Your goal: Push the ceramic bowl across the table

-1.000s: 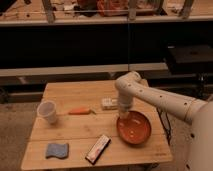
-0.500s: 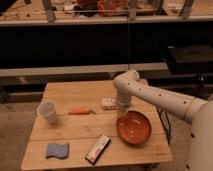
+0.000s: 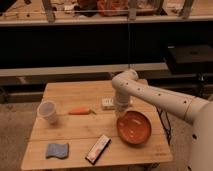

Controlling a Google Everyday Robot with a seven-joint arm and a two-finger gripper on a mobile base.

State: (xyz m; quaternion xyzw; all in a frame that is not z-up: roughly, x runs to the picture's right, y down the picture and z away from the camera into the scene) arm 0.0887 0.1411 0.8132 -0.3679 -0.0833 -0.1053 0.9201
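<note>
On the worktop (image 3: 75,132) I count six loose things, one of each kind: one ceramic bowl (image 3: 134,127), one white cup (image 3: 47,111), one orange carrot (image 3: 80,111), one small pale box (image 3: 107,103), one blue sponge (image 3: 56,150) and one flat dark bar-shaped packet (image 3: 98,148). There is one white robot arm (image 3: 155,97), and it reaches in from the right side.

The ceramic bowl is wide, shallow and round, orange-red with a glossy inside, and it is the biggest thing here. It stands upright at about 3 o'clock from the middle of the worktop, close to the right edge.

The end effector (image 3: 121,112) hangs down at about 11 o'clock of the bowl, just at its far rim. If it touches the rim, or if it is apart or together, I cannot tell from where I stand.

The pale box lies at about 10 o'clock of the end effector, just beside it. The carrot is at 10 o'clock from the middle, the cup at 9 o'clock near the left edge, the sponge at 8 o'clock and the dark packet at 6 o'clock by the near edge.

Any print on the box and the packet is too small to read.
</note>
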